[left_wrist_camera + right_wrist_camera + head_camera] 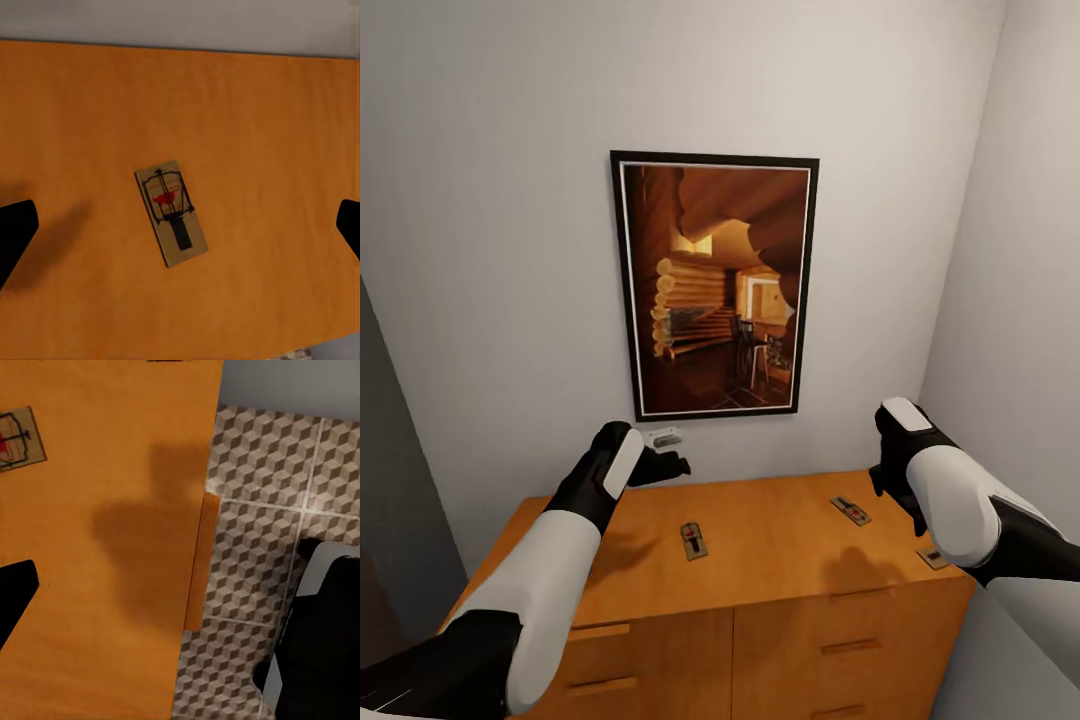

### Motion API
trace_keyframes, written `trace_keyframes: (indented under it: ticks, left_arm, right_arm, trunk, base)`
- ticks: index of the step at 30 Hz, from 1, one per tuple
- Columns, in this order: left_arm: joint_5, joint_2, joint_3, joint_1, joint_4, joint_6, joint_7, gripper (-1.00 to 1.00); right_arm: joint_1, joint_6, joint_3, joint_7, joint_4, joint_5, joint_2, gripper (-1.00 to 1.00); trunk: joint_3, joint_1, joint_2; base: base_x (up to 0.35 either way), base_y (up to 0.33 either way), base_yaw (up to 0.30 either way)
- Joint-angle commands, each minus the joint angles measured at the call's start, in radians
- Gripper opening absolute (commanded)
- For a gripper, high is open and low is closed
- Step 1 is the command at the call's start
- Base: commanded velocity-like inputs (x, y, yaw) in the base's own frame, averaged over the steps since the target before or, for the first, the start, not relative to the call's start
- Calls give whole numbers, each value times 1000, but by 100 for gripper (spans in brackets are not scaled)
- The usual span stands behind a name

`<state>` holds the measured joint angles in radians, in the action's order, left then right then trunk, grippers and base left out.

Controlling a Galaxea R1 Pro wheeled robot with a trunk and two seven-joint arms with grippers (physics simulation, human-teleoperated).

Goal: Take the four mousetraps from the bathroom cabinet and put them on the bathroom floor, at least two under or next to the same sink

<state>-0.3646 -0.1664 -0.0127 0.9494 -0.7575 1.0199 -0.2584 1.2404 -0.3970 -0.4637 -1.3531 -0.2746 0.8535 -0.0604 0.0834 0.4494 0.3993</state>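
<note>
The cabinet (780, 560) stands against the far wall, its orange-brown top carrying the mousetraps. One mousetrap (694, 540) lies flat near the middle of the top, a second mousetrap (850, 510) lies to its right and a little farther back, and a third mousetrap (933, 557) sits at the near right corner, partly hidden behind the right arm. Something pale grey shows by the black fingers of the left end effector (665, 465); whether it is part of the end effector, and whether it touches the fingers, cannot be told from the head view.

The left end effector hovers above the left part of the cabinet top. In the left wrist view its fingertips (16, 232) stand wide apart at the two edges, with the middle mousetrap (172, 213) lying on the wood between them, untouched.

The right end effector (895, 480) hangs above the right end of the cabinet; I cannot tell whether its fingers are apart or together. The right wrist view shows the cabinet's edge, a mousetrap (19, 438) on top, and the bathroom floor (255, 555) of cube-pattern tiles beside it.

A framed picture (715, 285) of a log interior hangs on the wall above the cabinet
</note>
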Motion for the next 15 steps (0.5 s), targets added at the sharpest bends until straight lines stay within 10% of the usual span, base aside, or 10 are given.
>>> trace_keyframes:
  ticks: [1, 15]
  left_arm:
    - [-11, -1, -1, 0, 0, 3, -10, 100]
    - [-11, -1, -1, 0, 1, 3, -10, 100]
  right_arm:
    - [0, -11, 2, -5, -1, 12, -1, 100]
    - [-2, -10, 2, -6, 20, 117, -40, 100]
  trunk:
    - [-1, 1, 1]
    - [-1, 1, 1]
  base:
    - [161, -151, 0]
    - [217, -212, 0]
